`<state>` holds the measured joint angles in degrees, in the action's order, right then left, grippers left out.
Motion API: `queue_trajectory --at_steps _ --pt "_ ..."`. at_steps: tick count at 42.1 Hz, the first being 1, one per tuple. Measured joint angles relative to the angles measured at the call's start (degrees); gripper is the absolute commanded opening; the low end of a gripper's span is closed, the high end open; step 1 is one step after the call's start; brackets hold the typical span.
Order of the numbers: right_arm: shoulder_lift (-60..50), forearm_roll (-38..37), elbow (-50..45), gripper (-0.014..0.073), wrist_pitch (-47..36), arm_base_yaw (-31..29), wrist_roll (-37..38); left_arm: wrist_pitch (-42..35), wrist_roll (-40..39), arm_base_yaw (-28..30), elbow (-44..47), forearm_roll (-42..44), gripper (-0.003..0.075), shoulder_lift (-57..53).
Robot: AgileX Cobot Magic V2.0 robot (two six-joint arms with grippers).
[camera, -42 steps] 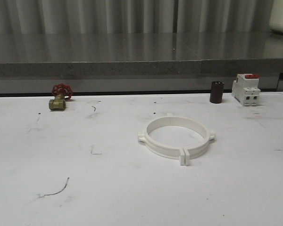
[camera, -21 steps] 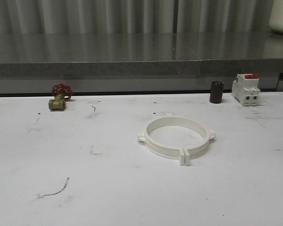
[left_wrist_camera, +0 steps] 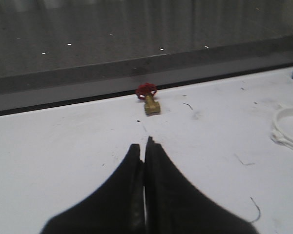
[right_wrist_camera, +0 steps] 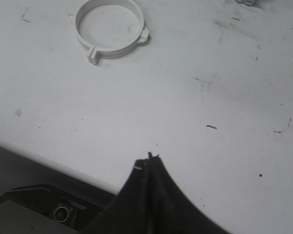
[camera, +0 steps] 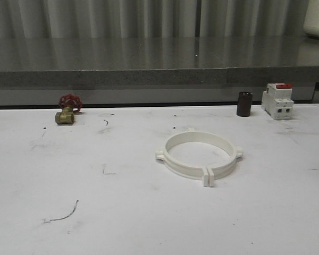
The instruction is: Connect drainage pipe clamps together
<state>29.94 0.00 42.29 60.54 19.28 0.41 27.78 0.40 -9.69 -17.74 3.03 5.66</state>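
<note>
Drainage pipe clamps joined as ring — table centre.

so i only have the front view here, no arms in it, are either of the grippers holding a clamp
Observer: No. The left gripper is shut on nothing, above bare table.
Operator: and the right one
Observer: The right gripper is shut and empty too, near the table's front edge.
Operator: ok and the clamps from that side
Observer: The drainage pipe clamps lie as one ring, with paired tabs side by side on the side facing the gripper.
</note>
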Motion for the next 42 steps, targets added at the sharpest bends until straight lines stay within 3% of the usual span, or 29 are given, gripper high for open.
queue_trajectory --at_steps 7,13,18,42 --pt "0.0 0.0 0.0 -0.0069 0.0 0.0 0.0 -6.9 0.0 6.2 10.7 -4.1 -0.0020 -5.6" --pt "0.0 0.0 0.0 -0.0069 0.1 0.0 0.0 -15.9 0.0 6.8 17.5 -5.0 -0.0020 -6.0" --pt "0.0 0.0 0.0 -0.0069 0.3 0.0 0.0 -20.7 0.0 6.9 18.0 -5.6 -0.0020 -6.0" --pt "0.0 0.0 0.0 -0.0069 0.4 0.0 0.0 -22.4 0.0 6.9 18.0 -6.0 -0.0020 -6.0"
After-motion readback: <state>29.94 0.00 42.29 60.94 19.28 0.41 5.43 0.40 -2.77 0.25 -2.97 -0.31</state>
